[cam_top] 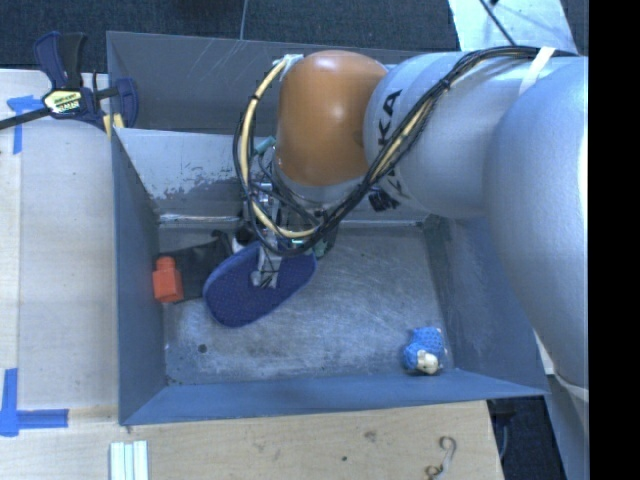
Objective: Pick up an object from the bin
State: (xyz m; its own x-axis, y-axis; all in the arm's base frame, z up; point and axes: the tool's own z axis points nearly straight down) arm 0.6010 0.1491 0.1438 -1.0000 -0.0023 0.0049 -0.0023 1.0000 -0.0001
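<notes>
Looking into the grey bin (135, 298) from beside the rig, noted left to right.

- Far left, on the floor by the left wall: a small orange block (167, 280).
- Just right of it, toward the back wall: a dark, low thing (205, 253). I cannot tell what kind.
- Next, left of the bin's middle: a blue oval pad (238, 298) shaped like a slipper sole. It lies flat, its long axis slanting from lower left to upper right.
- The jaws are down at the pad's upper right end and look to be touching its top face. Wrist and cables crowd them, so I cannot tell whether they are released or clenched, and I would not call the pad held.
- Above them sits the arm's orange cover (320, 118), with the arm (480, 138) coming in from the right.
- Far right, close to the front wall: a small blue-and-cream thing (423, 351), well apart from the rest.

Handling, my judgement:

- **Feel:** the pad reads as cloth or foam, so it is likely light, soft, not fragile and not slippery.
- **Behaviour:** it will probably sag or fold when lifted by one end.
- **Where to grip:** across the narrow width near the upper end, or on a raised edge, pinching deep enough that the fabric does not slip out.
</notes>
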